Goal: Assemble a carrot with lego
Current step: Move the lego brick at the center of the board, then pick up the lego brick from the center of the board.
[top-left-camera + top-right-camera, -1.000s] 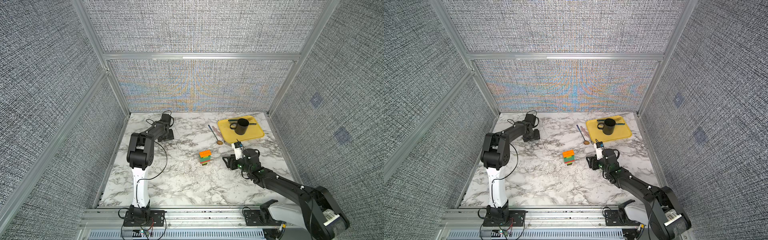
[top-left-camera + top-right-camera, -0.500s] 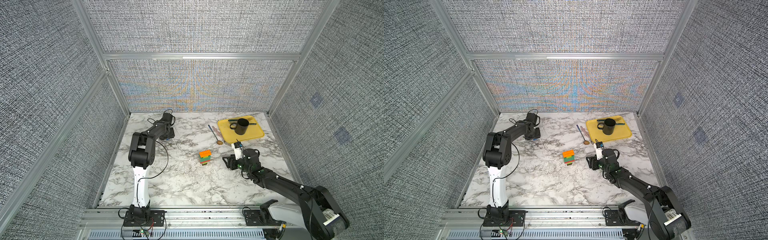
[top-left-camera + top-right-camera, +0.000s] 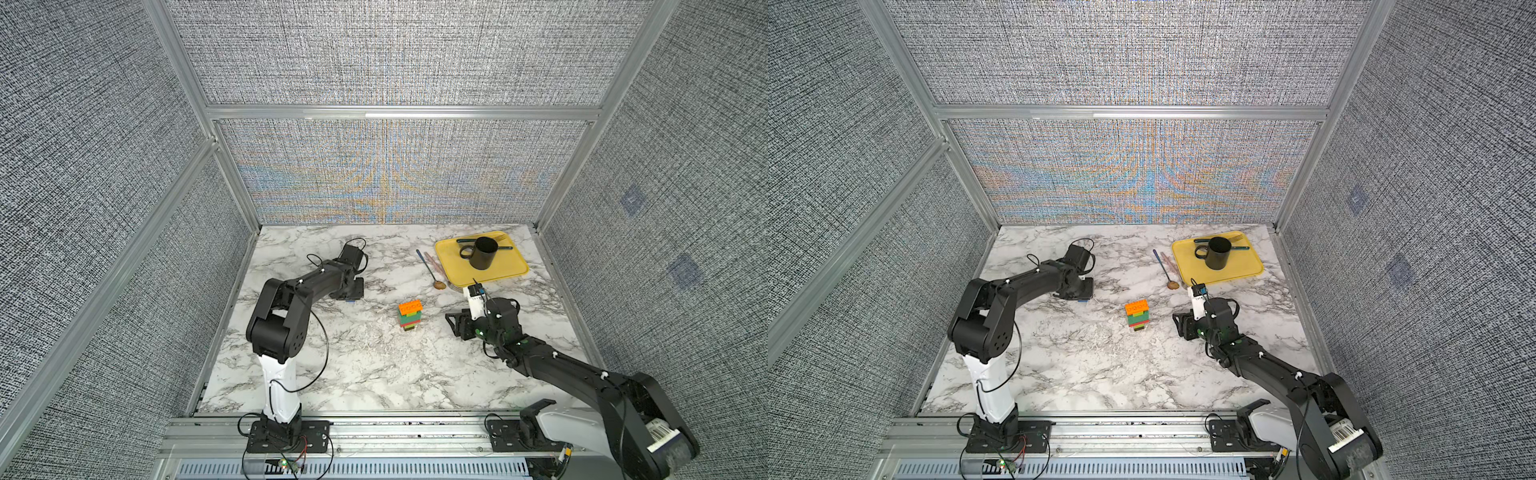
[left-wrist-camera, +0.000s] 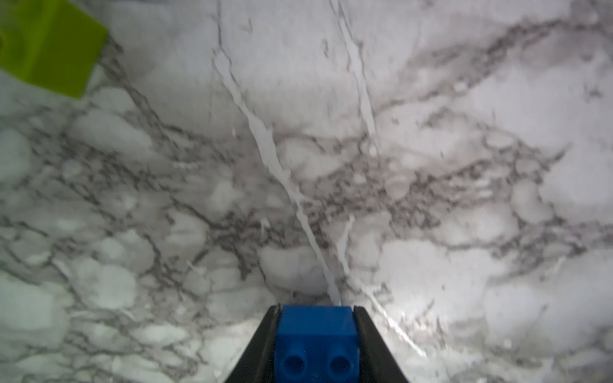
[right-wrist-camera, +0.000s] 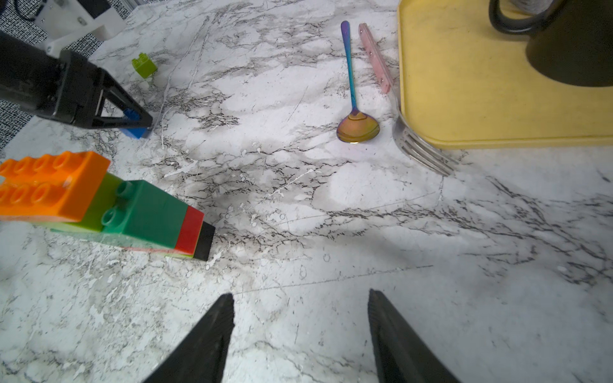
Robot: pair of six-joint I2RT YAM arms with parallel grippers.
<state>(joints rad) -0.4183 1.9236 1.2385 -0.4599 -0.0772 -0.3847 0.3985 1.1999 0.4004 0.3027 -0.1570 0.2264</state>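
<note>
Marble desk between grey fabric walls is carrying everything I am working with. I am gripping a blue brick in the left claw, its jaws pinching the brick's sides, low over the desk. The carrot is standing mid-desk, off to that claw's right and slightly nearer the arm bases. Its long axis is running upright, black tip down and orange studs facing up. The right claw is sitting a little closer to it, jaws apart and empty. I am judging that the blue brick needs lifting, then carrying rightward over those studs.
</note>
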